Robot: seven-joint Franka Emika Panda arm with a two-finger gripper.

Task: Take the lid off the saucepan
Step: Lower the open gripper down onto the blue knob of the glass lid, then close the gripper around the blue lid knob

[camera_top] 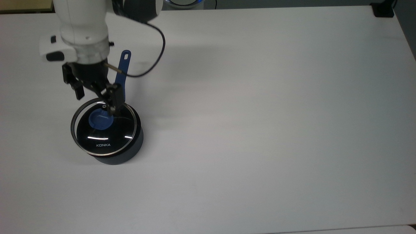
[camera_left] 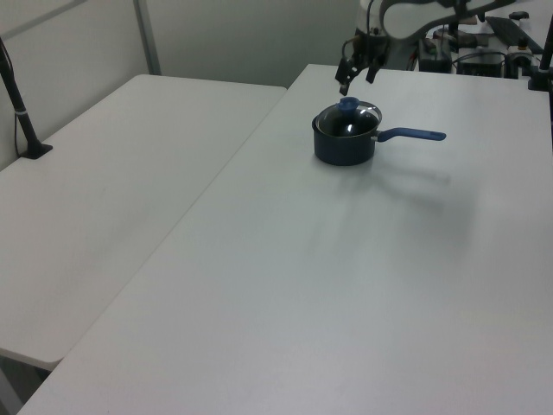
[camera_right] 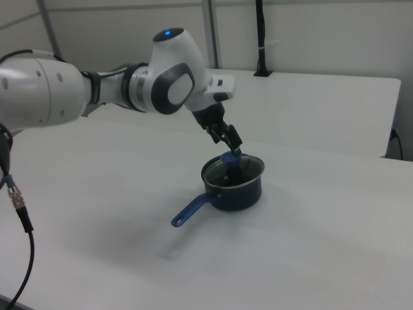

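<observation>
The saucepan is a small dark pot on the white table, its long blue handle pointing toward the top view's upper edge. The glass lid, with a metal rim and a blue knob, sits on the pot. My gripper is open and hangs just above the lid's far edge near the knob, holding nothing. In the left view the gripper hovers a little above the knob of the saucepan. From the right view, the gripper stands over the lid.
The white table stretches wide toward the top view's right. A second white table adjoins it at the left view's left, with a black post clamped on it. A black cable loops from the arm beside the handle.
</observation>
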